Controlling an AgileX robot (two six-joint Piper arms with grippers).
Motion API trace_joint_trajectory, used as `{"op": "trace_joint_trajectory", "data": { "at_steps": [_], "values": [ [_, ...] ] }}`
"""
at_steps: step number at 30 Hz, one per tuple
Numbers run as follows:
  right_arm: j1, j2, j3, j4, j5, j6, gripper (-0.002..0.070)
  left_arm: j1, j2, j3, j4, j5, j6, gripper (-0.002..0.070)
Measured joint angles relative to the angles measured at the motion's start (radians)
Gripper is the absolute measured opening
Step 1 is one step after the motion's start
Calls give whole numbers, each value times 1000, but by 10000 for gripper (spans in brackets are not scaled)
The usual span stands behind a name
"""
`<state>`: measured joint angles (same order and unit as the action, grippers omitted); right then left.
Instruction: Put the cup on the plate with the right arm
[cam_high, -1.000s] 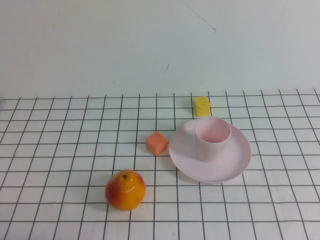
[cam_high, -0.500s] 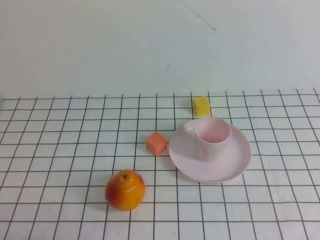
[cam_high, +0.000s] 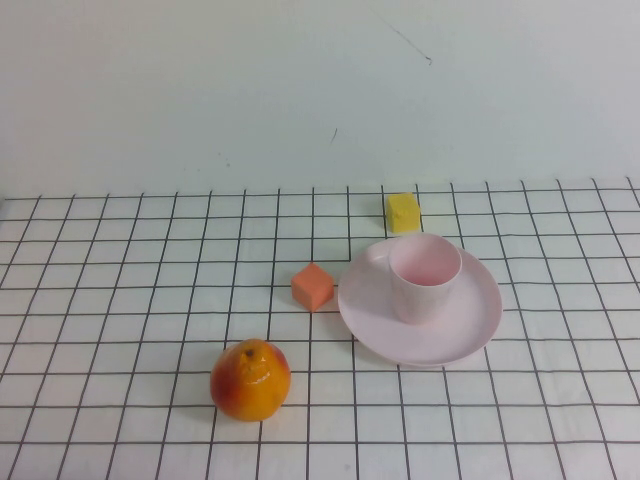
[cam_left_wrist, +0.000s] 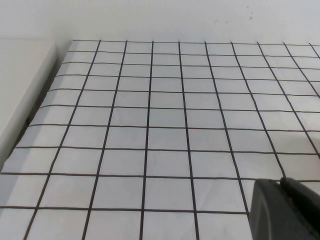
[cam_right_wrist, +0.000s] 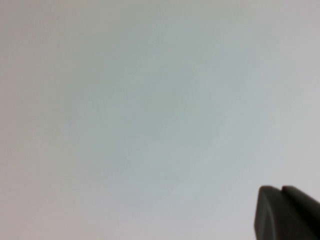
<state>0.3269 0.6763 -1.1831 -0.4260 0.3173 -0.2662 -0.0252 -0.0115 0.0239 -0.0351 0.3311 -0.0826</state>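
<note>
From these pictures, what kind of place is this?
Probably a robot test bench, not a kitchen: a white gridded cloth before a bare wall, with a toy-like fruit, two small blocks and a cup on a plate. Left gripper and right gripper show only at their wrist views' edges.

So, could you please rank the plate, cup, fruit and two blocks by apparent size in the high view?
1. plate
2. fruit, nearer the camera
3. cup, close to fruit
4. orange block
5. yellow block, farther

Neither gripper shows there.

Orange-red fruit (cam_high: 250, 379) near front; orange cube (cam_high: 313, 286) mid-table; yellow block (cam_high: 403, 212) farther back; gridded cloth (cam_high: 120, 300).
</note>
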Motion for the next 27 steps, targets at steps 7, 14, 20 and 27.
{"op": "trace_joint_trajectory", "data": {
  "at_steps": [7, 14, 20, 27],
  "values": [
    [0, -135, 89, -4, -93, 18, -2, 0, 0, 0, 0, 0, 0, -3],
    [0, -197, 141, -4, -137, 51, -2, 0, 0, 0, 0, 0, 0, -3],
    [0, -199, 162, -6, -151, 71, -2, 0, 0, 0, 0, 0, 0, -3],
    [0, -199, 162, -6, -153, 116, -2, 0, 0, 0, 0, 0, 0, -3]
  ]
}}
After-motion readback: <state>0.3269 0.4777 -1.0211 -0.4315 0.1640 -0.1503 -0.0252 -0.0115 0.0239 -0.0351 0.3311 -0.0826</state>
